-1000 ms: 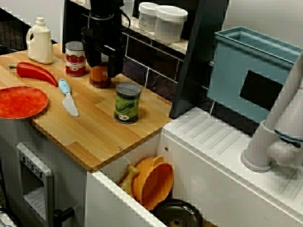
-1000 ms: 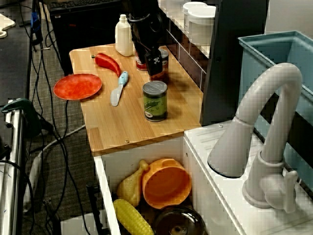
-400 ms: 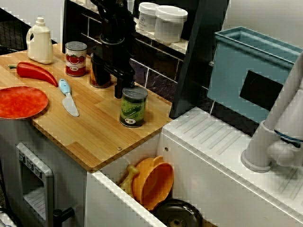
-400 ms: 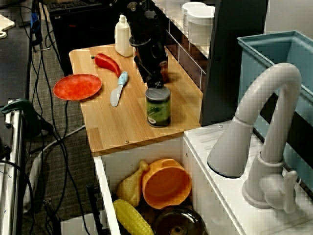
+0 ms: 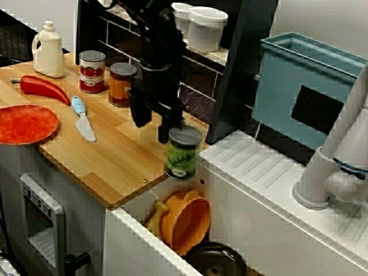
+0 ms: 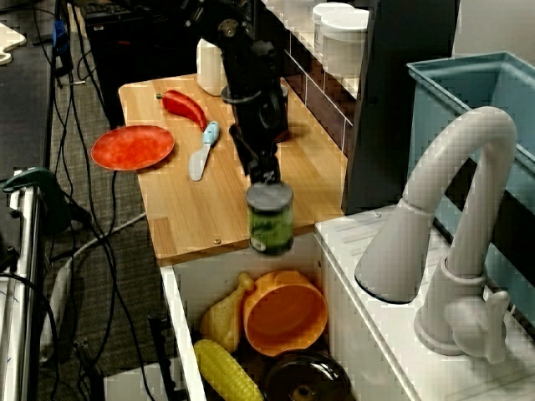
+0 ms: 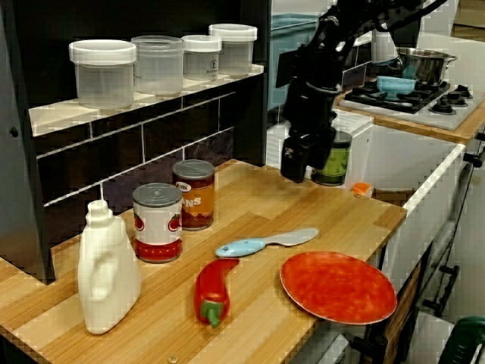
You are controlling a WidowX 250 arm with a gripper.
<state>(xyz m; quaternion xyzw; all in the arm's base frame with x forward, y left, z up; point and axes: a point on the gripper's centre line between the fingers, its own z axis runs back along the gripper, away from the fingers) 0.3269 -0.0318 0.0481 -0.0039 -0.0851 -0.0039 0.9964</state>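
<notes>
A green-labelled can (image 5: 183, 152) is blurred just past the right end of the wooden board (image 5: 109, 167), over the sink. Its base no longer rests on the wood. My black gripper (image 5: 152, 122) hangs just left of it, its right finger (image 5: 165, 131) against the can's top. Wood shows between the two fingers, so the gripper is open and holds nothing. In the view from above the tap, the gripper (image 6: 262, 170) stands just behind the can (image 6: 270, 217). From the bottle end, the gripper (image 7: 297, 161) partly covers the can (image 7: 333, 158).
On the board stand a tomato can (image 5: 91, 71), an orange can (image 5: 122, 84) and a white bottle (image 5: 49, 50). A blue-handled knife (image 5: 83, 119), red pepper (image 5: 43, 87) and red plate (image 5: 26, 123) lie there. The sink holds an orange bowl (image 5: 187, 221), corn (image 6: 226, 372) and a black pot (image 5: 215, 261).
The gripper left the orange can and swept right and forward, pushing the green can from the board's middle past its right edge, over the sink.
</notes>
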